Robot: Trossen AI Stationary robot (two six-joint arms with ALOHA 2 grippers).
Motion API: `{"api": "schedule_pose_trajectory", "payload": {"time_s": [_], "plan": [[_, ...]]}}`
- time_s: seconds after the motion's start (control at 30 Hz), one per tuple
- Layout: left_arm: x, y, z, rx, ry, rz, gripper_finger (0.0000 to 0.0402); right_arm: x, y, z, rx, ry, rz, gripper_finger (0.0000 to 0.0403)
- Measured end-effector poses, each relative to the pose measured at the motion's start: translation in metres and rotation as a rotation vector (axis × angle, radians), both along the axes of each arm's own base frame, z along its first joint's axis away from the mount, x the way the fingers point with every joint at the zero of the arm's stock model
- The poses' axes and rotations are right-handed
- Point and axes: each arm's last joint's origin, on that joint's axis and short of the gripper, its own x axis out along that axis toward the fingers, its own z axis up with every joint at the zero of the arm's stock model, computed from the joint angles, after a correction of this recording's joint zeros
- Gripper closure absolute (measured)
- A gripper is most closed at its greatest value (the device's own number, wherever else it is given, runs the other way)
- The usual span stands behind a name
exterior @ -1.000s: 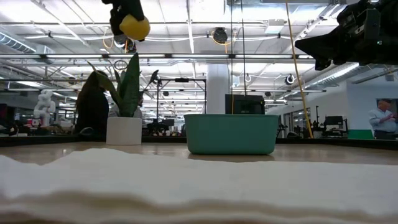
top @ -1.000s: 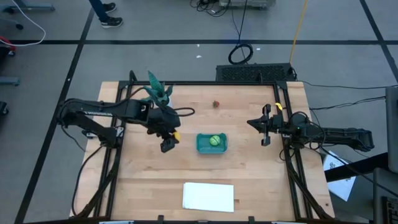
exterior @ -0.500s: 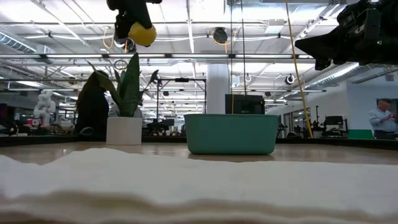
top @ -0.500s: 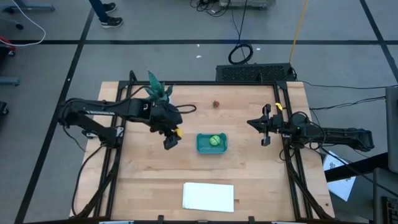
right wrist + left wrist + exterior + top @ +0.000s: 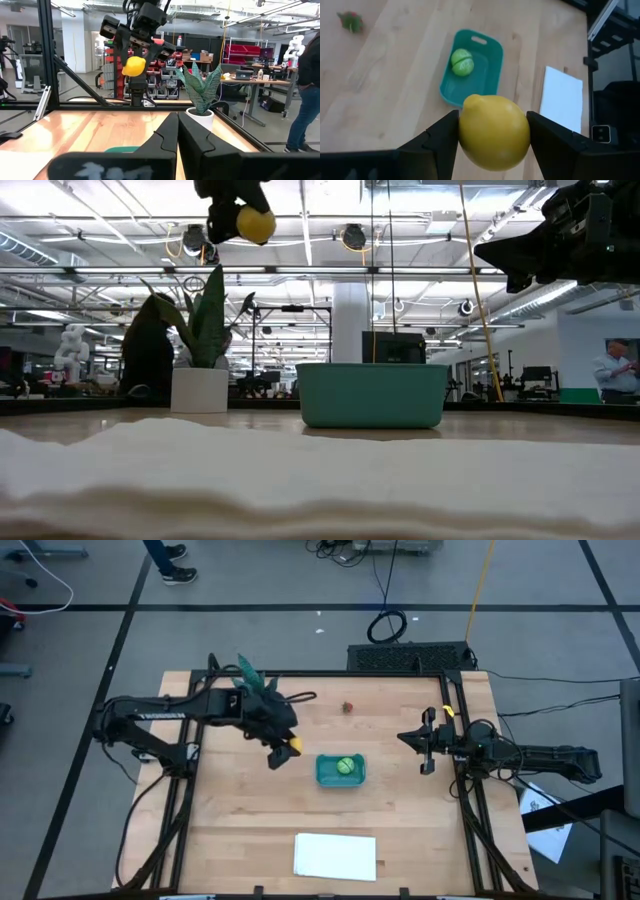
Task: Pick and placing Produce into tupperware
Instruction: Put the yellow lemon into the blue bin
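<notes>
Fingers (image 5: 440,140) of the left gripper (image 5: 282,747) clamped on the yellow lemon (image 5: 494,131), held high in the air at centre-left of the high view, just left of the teal tupperware (image 5: 327,776). Light green ball (image 5: 345,766) lying inside the tupperware, near its right end. Tiny dark red piece (image 5: 348,707) on the bare wood above the container, well apart from it. Right gripper (image 5: 426,741) hanging at the table's right edge, fingers (image 5: 165,135) pressed together, holding nothing. Potted plant (image 5: 252,680) at upper left, white sheet (image 5: 335,856) at bottom centre.
</notes>
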Motion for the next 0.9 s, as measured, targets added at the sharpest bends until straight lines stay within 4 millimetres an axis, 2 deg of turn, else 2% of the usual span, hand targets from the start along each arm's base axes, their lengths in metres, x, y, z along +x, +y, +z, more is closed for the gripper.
{"api": "schedule_pose_trajectory", "payload": {"time_s": [0.33, 0.43, 0.7, 0.9], "plan": [[0.010, 0.020, 0.008, 0.038, -0.044, 0.003, 0.0188, 0.000, 0.000, 0.000, -0.001, 0.000, 0.000, 0.0403], [0.020, 0.022, 0.016, 0.042, -0.073, -0.027, 0.0188, 0.000, 0.000, 0.000, -0.002, -0.001, 0.000, 0.0403], [0.050, 0.027, 0.019, 0.063, -0.052, -0.071, 0.0188, 0.001, 0.000, 0.000, -0.002, 0.004, 0.000, 0.0403], [0.074, 0.032, 0.008, 0.060, 0.008, -0.104, 0.0188, 0.001, 0.000, 0.000, -0.002, 0.000, 0.000, 0.0403]]}}
